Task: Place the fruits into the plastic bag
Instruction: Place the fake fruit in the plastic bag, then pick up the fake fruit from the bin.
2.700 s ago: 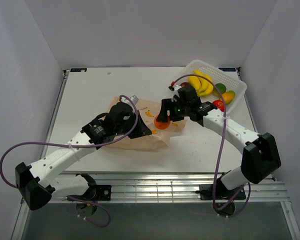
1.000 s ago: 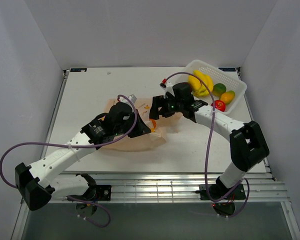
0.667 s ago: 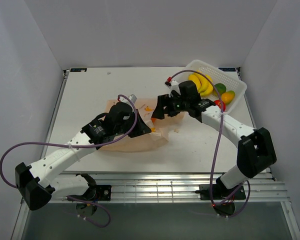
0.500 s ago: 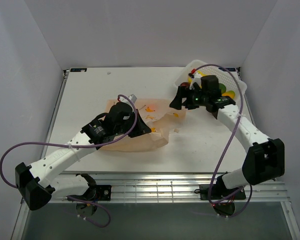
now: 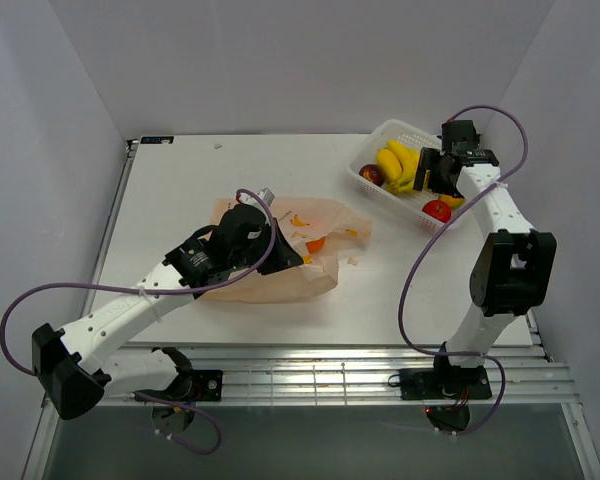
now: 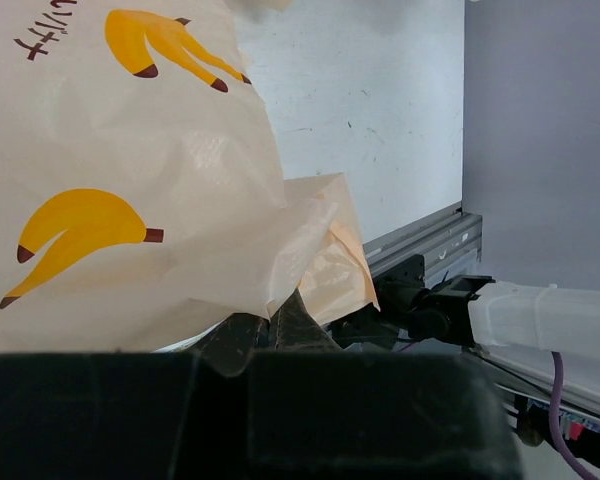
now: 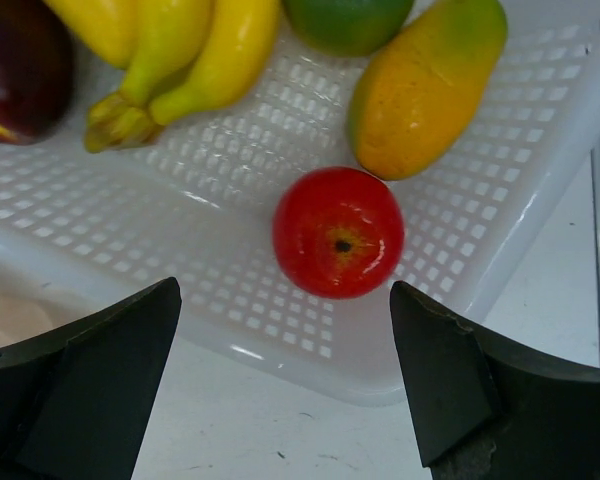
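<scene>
- The plastic bag (image 5: pixel 270 280) carries a print of yellow bananas (image 6: pixel 75 225). In the left wrist view a few dark Japanese-looking characters (image 6: pixel 55 32) sit at its upper left; they are cut by the frame edge and I cannot read them in full.
- No other label or brand is legible on the arms or on the basket (image 5: pixel 385 200).
- The bag lies crumpled at the middle of the white desk (image 5: pixel 180 180), a little towards the near edge, with its mouth facing the right side.
- An orange (image 5: pixel 315 244) shows through the bag's thin film just inside the mouth.
- The left fingers (image 6: pixel 280 330) are pinched tight on a fold of the bag, which drapes over them.
- The white lattice basket sits by the far right corner of the desk, close to the right edge.
- In the basket are a banana bunch (image 7: pixel 180 60), a dark-red fruit (image 7: pixel 20 65), a green fruit (image 7: pixel 348 15), a yellow-green fruit (image 7: pixel 425 90) and a red fruit (image 7: pixel 337 232).
- The red fruit lies right by the yellow-green fruit, near the basket's near wall.
- The right fingers (image 7: pixel 90 390) are spread wide and hold nothing. They hang above that near wall, with the red fruit in line between them.
- A band of bare desk separates the bag's mouth from the basket.
- The far left part of the desk shows open surface up to its edges.
</scene>
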